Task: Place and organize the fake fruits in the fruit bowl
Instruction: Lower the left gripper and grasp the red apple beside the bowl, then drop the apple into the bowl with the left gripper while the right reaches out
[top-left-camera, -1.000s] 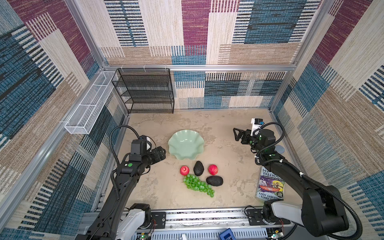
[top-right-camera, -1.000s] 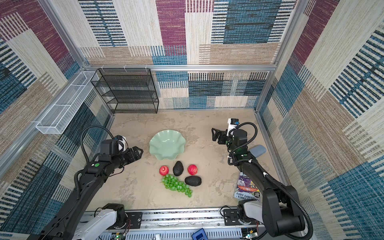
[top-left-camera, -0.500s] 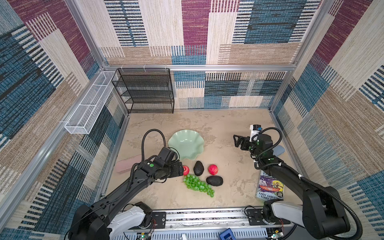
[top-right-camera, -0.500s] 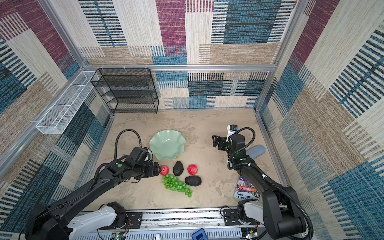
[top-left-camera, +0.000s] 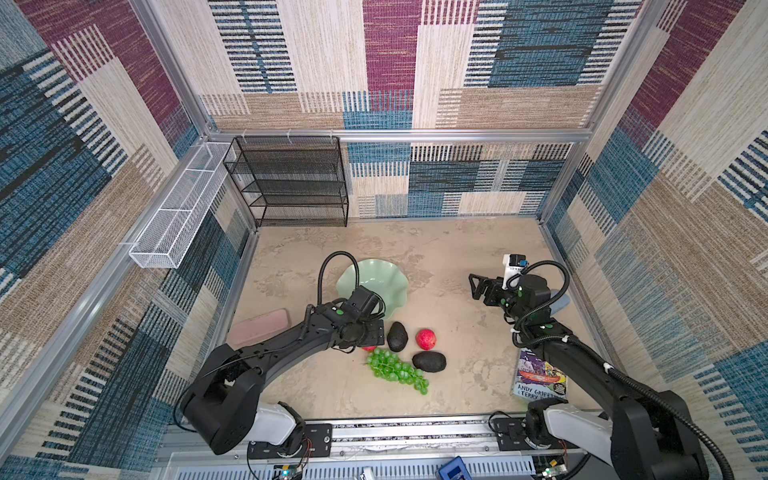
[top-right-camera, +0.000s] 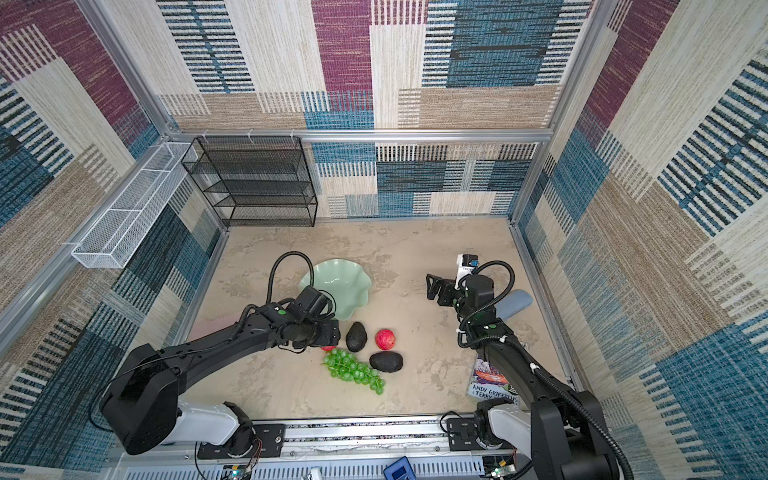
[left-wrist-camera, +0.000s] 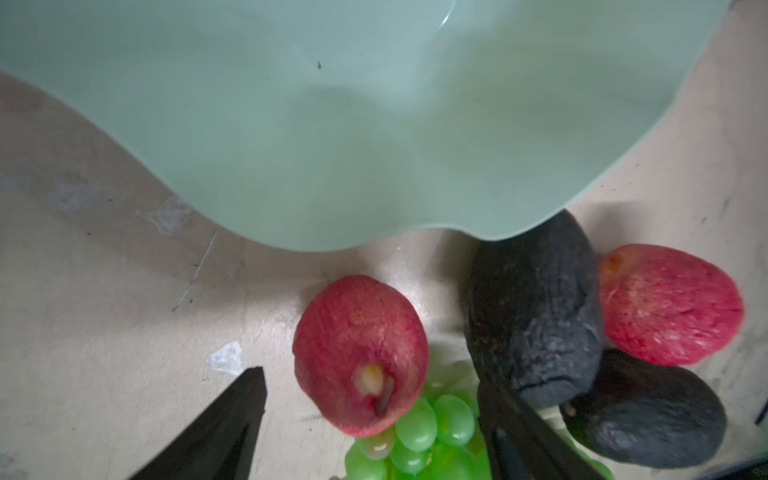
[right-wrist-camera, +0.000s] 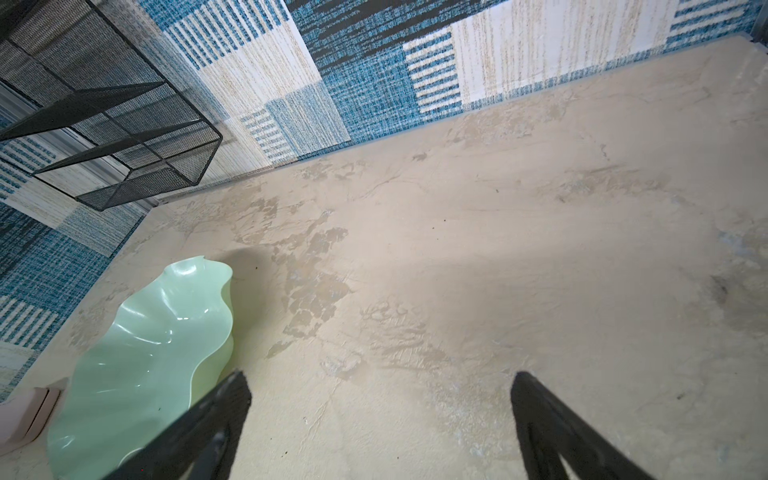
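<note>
Patchwork woven panels in blue, maroon and beige close in a mottled beige tabletop (top-left-camera: 457, 257) on three sides. One pale mint fruit bowl (top-left-camera: 395, 286) with a wavy rim sits near the middle of the surface.

Five fake fruits lie on the surface between the bowl and the front edge:
- Two red apples: one in the open (top-left-camera: 426, 339), one (left-wrist-camera: 359, 353) beside the bowl's rim.
- Two dark avocados (top-left-camera: 397, 336) (top-left-camera: 429, 361).
- One bunch of green grapes (top-left-camera: 397, 371), touching the nearer apple.

The left gripper (left-wrist-camera: 370, 382) hangs over that apple, its fingers spread to either side without touching it. The right gripper (right-wrist-camera: 379, 376) is spread wide above bare surface near the right edge.

One black wire rack (top-left-camera: 291, 183) stands in the back left corner. One white mesh basket (top-left-camera: 178, 212) hangs on the left wall. One pink case (top-left-camera: 259, 326) lies by the left edge, and one book (top-left-camera: 538, 380) lies near the front right corner.
</note>
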